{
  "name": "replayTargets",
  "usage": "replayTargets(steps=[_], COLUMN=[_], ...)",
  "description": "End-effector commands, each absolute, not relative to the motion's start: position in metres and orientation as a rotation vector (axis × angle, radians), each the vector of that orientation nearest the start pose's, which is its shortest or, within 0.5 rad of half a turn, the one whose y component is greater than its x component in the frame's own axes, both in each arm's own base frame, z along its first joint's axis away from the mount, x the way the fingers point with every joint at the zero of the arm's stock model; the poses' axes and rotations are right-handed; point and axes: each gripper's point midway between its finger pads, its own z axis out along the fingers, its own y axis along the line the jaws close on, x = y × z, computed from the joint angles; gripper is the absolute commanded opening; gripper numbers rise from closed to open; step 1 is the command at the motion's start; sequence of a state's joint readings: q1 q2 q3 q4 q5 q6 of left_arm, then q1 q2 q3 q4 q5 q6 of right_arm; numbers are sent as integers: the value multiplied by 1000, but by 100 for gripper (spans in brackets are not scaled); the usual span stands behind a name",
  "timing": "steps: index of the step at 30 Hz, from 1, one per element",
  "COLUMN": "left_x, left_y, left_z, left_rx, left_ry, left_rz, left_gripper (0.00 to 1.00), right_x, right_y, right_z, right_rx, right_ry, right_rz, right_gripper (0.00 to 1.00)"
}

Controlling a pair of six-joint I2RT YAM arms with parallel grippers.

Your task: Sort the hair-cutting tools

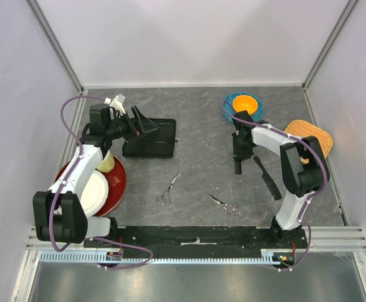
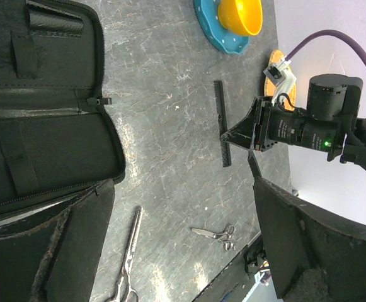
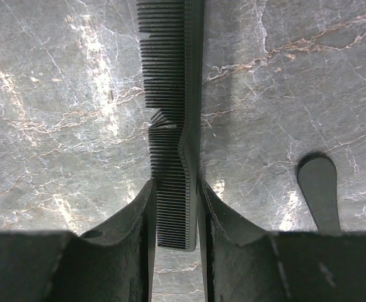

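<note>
On the grey table [image 1: 201,119], an open black case [image 1: 160,141] lies at ten o'clock from the middle. The left gripper [image 1: 143,126] hangs over the case's left edge, fingers spread wide with nothing between them. At three o'clock the right gripper [image 3: 176,189] is pinched narrow on a comb [image 3: 170,94], gripping it near one end; its teeth are kinked partway along. A second comb [image 1: 268,178] lies near it at four o'clock. One scissors [image 1: 169,189] lies at seven o'clock, the second scissors [image 1: 223,202] at five, apart from each other.
</note>
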State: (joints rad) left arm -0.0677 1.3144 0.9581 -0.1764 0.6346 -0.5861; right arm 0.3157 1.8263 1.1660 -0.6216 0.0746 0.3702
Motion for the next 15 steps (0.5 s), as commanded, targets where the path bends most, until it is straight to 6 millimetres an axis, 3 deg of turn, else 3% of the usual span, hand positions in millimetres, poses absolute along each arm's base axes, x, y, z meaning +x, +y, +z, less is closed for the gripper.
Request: replayTargets(steps=[1, 9, 15], left_x=[351, 351, 351], left_y=[-150, -152, -153], left_z=[213, 212, 211], left_rx=[-123, -118, -119], left_ry=[2130, 2130, 2131], left_rz=[-1087, -1102, -1107], left_gripper=[97, 97, 97], right_x=[337, 342, 350], right_y=[118, 122, 110], right_z=[32, 51, 59], right_rx=[110, 110, 115], right_ry=[2820, 2794, 2767], right_rz=[98, 122, -3], right_gripper=[32, 32, 37])
